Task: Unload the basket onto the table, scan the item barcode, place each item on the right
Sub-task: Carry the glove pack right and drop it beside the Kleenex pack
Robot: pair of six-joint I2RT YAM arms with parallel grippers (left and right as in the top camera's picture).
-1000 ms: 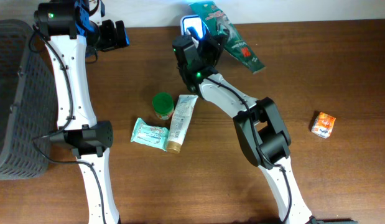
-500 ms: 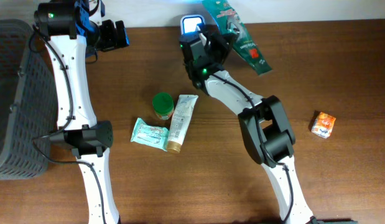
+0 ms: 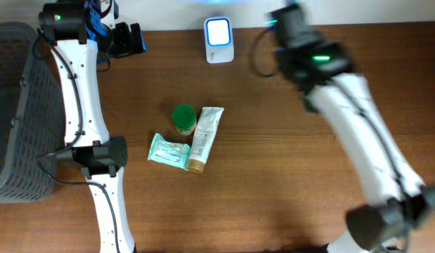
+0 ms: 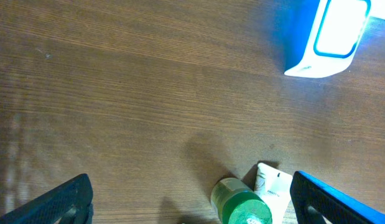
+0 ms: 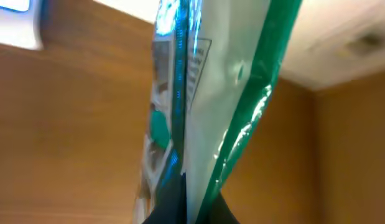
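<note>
While the right arm (image 3: 343, 105) shows only as a blur across the far right of the wooden table (image 3: 273, 197) in the overhead view, its wrist camera gives the clearer account: the right gripper (image 5: 181, 206) is clamped on the lower edge of a green-and-white foil pouch (image 5: 208, 106), which rises edge-on through the middle of that view. A white corner of the barcode scanner (image 5: 15, 18) sits at the upper left there, apart from the pouch; the pouch itself cannot be made out in the overhead blur. The scanner stands at the table's far edge, its pale blue window lit, well left of the blurred arm. The left gripper (image 3: 127, 39) hangs over the far left of the table with its jaws spread wide and nothing between them; its black fingers (image 4: 58, 202) frame the bottom corners of the left wrist view. Near the table's middle lie a green-lidded jar (image 3: 183, 118), a white tube (image 3: 205, 137) just beside it, and a teal packet (image 3: 168, 150) touching the tube's lower end. A grey basket (image 3: 13, 105) stands at the left edge.
</note>
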